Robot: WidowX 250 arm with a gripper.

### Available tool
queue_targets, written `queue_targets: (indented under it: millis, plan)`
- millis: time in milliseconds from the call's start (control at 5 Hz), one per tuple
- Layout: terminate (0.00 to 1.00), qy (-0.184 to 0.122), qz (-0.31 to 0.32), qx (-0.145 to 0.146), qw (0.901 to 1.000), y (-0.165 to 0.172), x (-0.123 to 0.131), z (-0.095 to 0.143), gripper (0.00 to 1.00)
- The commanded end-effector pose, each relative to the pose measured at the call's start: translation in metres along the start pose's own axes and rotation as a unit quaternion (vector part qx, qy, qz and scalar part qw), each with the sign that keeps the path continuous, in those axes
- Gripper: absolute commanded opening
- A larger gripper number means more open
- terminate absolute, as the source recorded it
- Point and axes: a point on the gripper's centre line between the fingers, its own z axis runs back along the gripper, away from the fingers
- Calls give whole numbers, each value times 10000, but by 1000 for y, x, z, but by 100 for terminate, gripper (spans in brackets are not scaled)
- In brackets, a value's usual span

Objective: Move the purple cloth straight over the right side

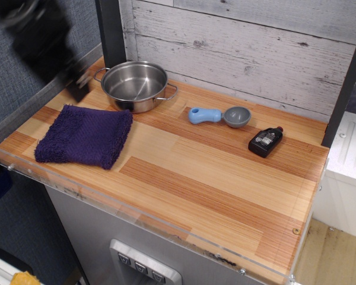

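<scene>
Nothing is done yet: the purple cloth (84,136) is lying untouched near the table's (225,196) left front corner. The blurred pincer (77,88) is hovering behind it; I cannot tell its opening.

No words or numbers can be read here; the small black bottle (265,142) has a label, but it is too tiny.

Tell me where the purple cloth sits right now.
The purple cloth lies flat at the table's left front, just in front of the steel pot, under the blurred end effector.
</scene>
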Motion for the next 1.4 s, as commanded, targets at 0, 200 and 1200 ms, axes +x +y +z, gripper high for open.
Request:
queue_targets:
  millis: [0, 200, 1200]
  plan:
    - [0, 54, 192, 165, 9997, 19, -16, -28, 100]
    - [0, 94, 106, 185, 9997, 15, -14, -43, 100]
    - [0, 618, 409, -174, 9971, 2, -8, -93, 100]
